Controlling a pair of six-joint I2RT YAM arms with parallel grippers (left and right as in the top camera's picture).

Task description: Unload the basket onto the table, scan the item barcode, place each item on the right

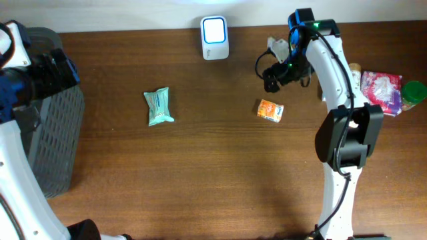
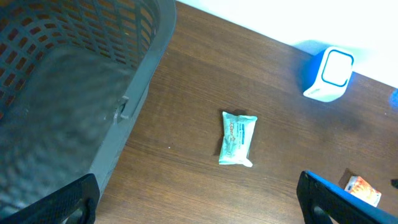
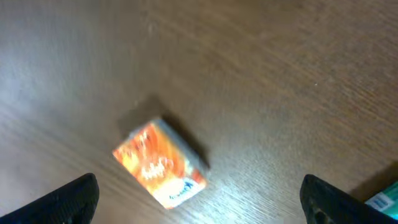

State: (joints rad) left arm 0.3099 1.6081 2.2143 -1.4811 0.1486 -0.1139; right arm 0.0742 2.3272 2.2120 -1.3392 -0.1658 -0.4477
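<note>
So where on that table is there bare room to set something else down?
The widest bare stretch of the brown wooden table is its near half, below the teal plastic packet and the small orange box. A smaller gap lies between those two. The grey mesh basket fills the left edge; the pink packet crowds the far right.

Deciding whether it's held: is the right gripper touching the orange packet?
Apart. Overhead shows table between the right gripper and the orange packet; the right wrist view shows both fingers clear of it.
</note>
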